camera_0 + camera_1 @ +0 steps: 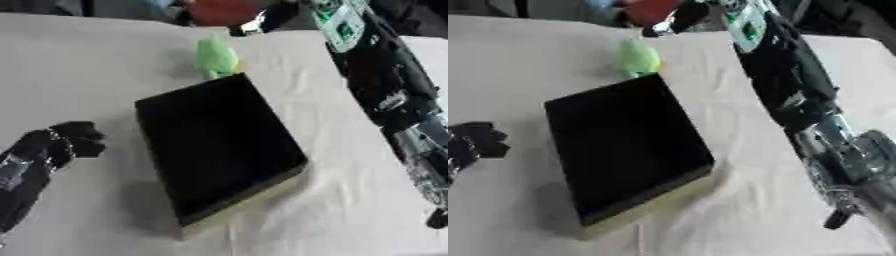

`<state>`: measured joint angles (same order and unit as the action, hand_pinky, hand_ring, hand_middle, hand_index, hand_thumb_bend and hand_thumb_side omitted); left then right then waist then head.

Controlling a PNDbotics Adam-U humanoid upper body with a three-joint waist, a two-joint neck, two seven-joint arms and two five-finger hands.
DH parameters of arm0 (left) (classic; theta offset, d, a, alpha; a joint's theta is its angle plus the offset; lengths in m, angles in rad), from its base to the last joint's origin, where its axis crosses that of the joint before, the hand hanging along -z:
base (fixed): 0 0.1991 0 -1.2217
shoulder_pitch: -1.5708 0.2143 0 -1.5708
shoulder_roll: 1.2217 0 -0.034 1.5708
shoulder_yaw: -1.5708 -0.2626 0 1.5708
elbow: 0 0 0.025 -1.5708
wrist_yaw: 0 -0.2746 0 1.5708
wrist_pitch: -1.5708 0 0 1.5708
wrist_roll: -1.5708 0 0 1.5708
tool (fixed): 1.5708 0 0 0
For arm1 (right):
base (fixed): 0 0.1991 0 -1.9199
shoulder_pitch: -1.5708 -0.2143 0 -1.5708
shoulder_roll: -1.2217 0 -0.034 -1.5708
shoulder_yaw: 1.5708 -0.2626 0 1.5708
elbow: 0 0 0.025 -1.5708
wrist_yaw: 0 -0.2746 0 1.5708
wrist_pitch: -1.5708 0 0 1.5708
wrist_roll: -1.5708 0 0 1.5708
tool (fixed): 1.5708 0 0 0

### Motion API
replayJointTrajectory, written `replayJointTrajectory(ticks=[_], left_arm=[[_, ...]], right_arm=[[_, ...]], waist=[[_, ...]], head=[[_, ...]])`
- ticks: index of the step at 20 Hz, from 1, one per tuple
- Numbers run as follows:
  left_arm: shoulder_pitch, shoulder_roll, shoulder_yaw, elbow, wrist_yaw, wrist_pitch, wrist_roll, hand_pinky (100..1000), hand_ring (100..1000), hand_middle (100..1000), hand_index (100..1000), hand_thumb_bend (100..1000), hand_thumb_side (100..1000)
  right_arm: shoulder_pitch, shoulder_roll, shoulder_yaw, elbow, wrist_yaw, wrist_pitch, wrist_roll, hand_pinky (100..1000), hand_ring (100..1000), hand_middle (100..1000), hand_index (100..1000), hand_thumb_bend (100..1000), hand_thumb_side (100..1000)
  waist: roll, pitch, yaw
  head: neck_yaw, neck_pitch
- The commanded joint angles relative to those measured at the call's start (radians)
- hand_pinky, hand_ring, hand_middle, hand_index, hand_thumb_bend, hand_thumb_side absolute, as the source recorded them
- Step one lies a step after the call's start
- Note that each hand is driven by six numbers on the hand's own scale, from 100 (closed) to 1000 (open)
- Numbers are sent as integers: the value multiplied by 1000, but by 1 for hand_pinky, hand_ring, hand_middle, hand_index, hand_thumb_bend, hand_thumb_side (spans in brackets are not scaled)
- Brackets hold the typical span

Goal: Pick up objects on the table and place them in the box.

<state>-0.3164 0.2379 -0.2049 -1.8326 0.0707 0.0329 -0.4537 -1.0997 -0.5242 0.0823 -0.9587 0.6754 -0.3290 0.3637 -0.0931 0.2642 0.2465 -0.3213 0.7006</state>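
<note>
— Left eye view first: what does the left hand (54, 145) do?
— It hovers at the lower left above the white cloth (96, 65), fingers curled, holding nothing. The black box (214, 147) lies just beyond those fingers, toward the middle.
— And the right hand (249, 26)?
— The right arm (798, 95) reaches to the table's far edge; I cannot tell how its fingers stand there.
— The things to pick up?
— A green object (215, 57) sits just near of those fingers, touching the box's far corner. A red shape (223, 10) shows beside them.
</note>
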Motion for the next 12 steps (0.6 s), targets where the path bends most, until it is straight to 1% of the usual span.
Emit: replayJointTrajectory(ticks=[1,7,12], left_arm=[[-8,2,7,-17,4,-1,-1,809,759,736,866,362,1000],[-9,3,7,-19,5,-1,0,809,759,736,866,359,1000],[-10,3,5,-22,5,-3,-2,809,759,736,866,357,1000]], right_arm=[[-19,-18,-11,-5,-6,1,-6,743,717,808,886,625,446],[-18,-16,-13,7,-4,3,-9,742,714,804,883,599,457],[-16,-13,-15,23,-2,5,-10,740,710,799,880,581,466]], waist=[[8,-22,4],[14,-22,17],[29,-20,30]], head=[[-13,6],[-22,0],[-36,-5]])
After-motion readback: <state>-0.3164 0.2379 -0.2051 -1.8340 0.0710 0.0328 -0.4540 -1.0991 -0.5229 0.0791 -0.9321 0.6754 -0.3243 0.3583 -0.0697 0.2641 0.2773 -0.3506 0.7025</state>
